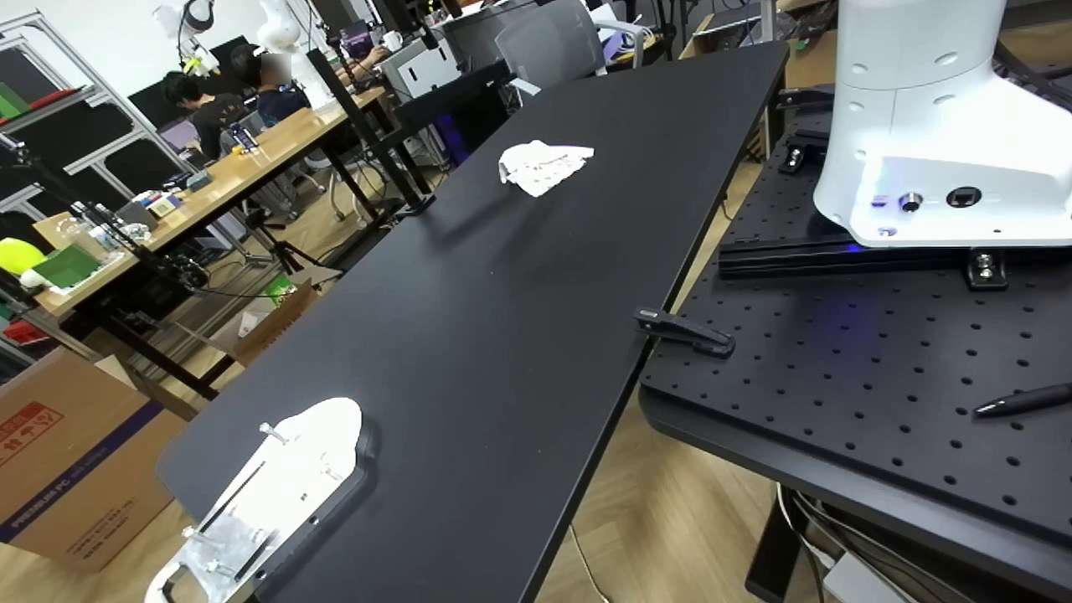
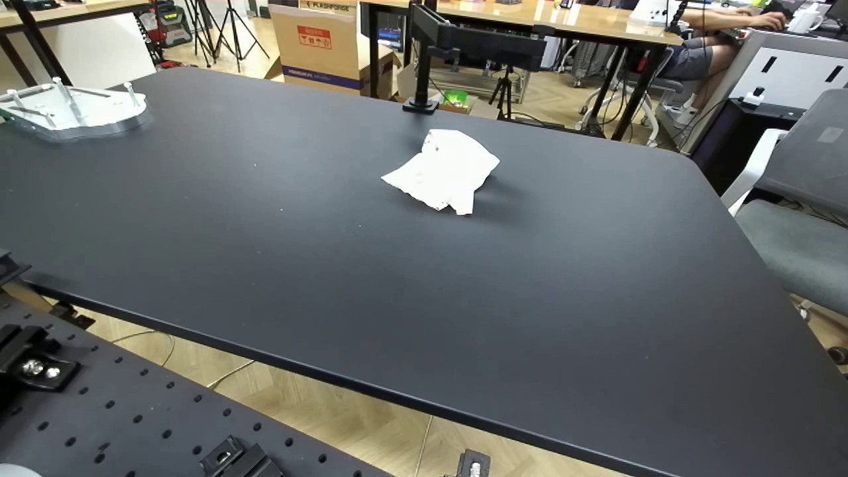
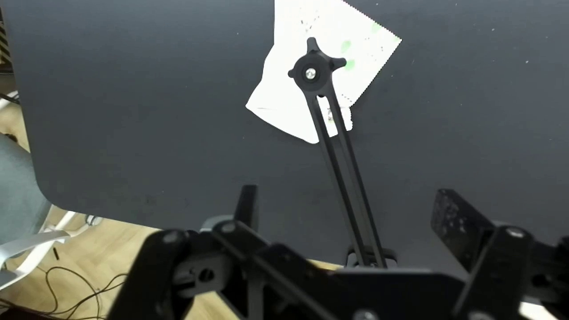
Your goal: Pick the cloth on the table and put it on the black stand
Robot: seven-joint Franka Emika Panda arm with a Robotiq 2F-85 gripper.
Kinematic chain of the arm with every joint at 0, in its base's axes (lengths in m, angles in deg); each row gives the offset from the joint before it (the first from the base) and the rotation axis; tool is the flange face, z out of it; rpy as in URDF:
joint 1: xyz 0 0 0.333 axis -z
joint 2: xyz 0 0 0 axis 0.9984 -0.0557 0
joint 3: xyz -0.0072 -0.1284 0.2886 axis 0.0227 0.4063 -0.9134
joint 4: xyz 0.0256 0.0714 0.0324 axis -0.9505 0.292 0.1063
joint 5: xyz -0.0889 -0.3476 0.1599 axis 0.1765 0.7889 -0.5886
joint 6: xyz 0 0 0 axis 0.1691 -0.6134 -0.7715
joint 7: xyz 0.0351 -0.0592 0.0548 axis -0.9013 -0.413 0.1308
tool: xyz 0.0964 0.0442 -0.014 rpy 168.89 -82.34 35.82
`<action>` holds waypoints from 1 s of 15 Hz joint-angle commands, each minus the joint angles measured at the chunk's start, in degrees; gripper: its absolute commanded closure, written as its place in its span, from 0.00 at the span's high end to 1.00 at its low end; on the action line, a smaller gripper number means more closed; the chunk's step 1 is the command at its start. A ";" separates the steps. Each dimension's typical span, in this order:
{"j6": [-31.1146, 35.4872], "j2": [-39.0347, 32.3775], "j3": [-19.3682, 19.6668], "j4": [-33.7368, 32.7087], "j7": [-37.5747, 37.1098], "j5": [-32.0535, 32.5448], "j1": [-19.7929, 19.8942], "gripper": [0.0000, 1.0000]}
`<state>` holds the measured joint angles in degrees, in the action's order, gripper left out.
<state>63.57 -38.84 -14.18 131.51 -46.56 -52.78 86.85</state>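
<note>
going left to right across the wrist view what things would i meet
Grey chair with a white frame → flat black finger at picture left → white cloth with green marks → flat black finger at picture right

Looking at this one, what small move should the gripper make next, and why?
Probably move the gripper over toward the cloth, fingers open, before lowering it to grasp. In the wrist view the fingers stand apart with no cloth between them, and the cloth lies on the table beyond their tips, so closing here would likely miss it.
</note>
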 commanded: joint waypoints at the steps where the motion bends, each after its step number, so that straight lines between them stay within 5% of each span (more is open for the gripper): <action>1: 0.38 2.65 0.49 2.24 0.08 -1.06 0.98 1.00; 15: 8.09 2.53 6.07 9.47 -2.74 -13.97 9.52 1.00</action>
<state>68.63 -36.97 -9.04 138.58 -46.91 -63.12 94.95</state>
